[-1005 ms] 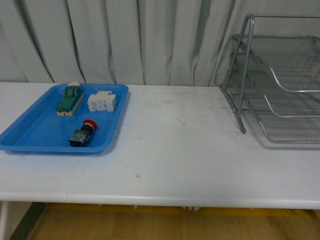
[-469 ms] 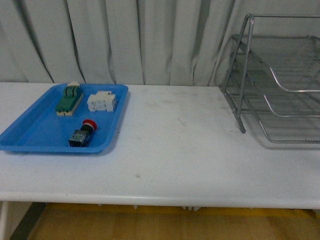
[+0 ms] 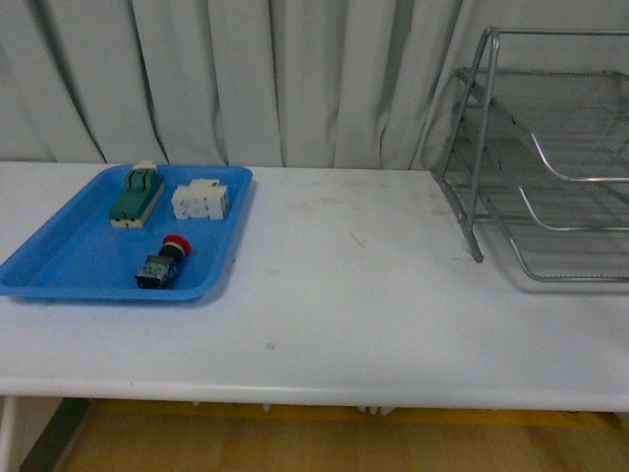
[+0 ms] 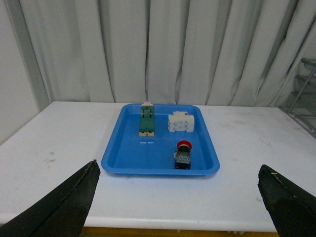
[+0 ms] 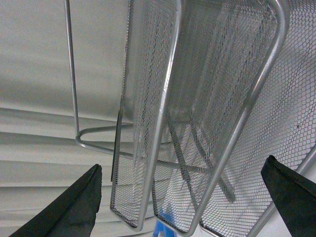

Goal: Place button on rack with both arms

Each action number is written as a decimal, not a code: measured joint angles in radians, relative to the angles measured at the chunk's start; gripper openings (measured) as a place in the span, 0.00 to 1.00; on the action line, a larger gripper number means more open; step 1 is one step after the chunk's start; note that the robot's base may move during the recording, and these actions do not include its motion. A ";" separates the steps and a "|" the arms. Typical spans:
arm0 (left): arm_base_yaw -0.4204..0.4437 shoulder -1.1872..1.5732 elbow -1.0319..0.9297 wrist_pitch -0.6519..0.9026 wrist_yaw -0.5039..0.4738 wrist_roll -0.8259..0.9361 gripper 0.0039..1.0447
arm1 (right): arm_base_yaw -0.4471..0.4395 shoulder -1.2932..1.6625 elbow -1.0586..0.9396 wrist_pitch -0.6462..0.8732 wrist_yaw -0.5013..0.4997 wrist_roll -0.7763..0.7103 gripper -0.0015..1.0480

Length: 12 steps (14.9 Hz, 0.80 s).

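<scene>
Over on the 9 o'clock side of the counter [image 3: 344, 295], the button [image 3: 164, 264] is lying on its side in the blue tray [image 3: 59, 270]. It is sitting toward the tray's 5 o'clock corner, red cap pointing to 1 o'clock and dark body to 7. We are holding our left end effector [image 4: 177, 170] spread wide and empty, facing the button but well apart from it. Our right end effector [image 5: 181, 168], likewise spread and empty, is facing the mesh of the rack [image 3: 550, 167] at 3 o'clock. We are judging the left arm nearer for the pick.
</scene>
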 joint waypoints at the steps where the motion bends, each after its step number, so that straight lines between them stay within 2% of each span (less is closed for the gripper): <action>1: 0.000 0.000 0.000 0.000 0.000 0.000 0.94 | 0.006 0.019 0.000 0.003 0.005 0.004 0.94; 12: 0.000 0.000 0.000 0.000 0.000 0.000 0.94 | 0.043 0.141 0.072 -0.009 0.021 -0.005 0.94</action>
